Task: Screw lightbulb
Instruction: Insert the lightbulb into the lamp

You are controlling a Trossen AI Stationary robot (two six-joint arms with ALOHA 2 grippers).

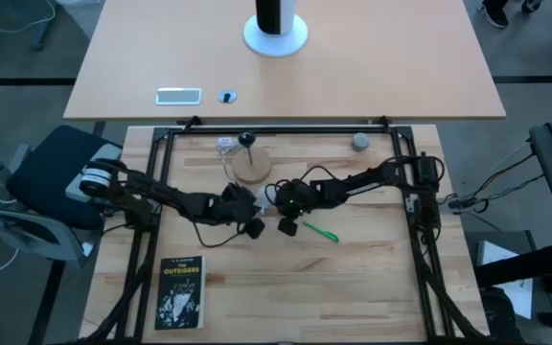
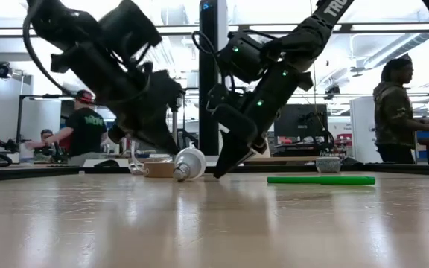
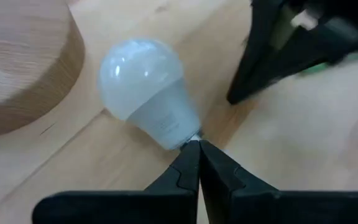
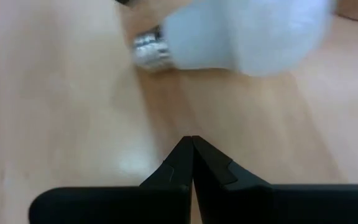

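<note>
The white frosted lightbulb [image 3: 143, 81] lies on its side on the table, its silvery threaded base [image 4: 148, 50] toward my left gripper; it also shows in the low view [image 2: 190, 161]. My left gripper [image 3: 197, 144] is shut, its tips just above the end of the bulb's base. My right gripper [image 4: 191, 140] is shut and empty, slanting down to the table just right of the bulb's globe [image 2: 221, 171], apart from it. The round wooden base [image 3: 23, 62] lies just beyond the bulb. My left gripper's shut fingertips [image 3: 190, 152] hover just above the end of the bulb's base [image 3: 190, 134], slanting down from the table's left. The bulb lies on the table on its side.
A green pen [image 2: 320, 179] lies on the table right of the grippers. The wooden base [image 1: 250, 167] with a black knob [image 1: 246, 139] stands behind them. A book [image 1: 181, 292] lies near the front left. A small grey cylinder [image 1: 360, 142] sits at the far right. People show in the room behind.
</note>
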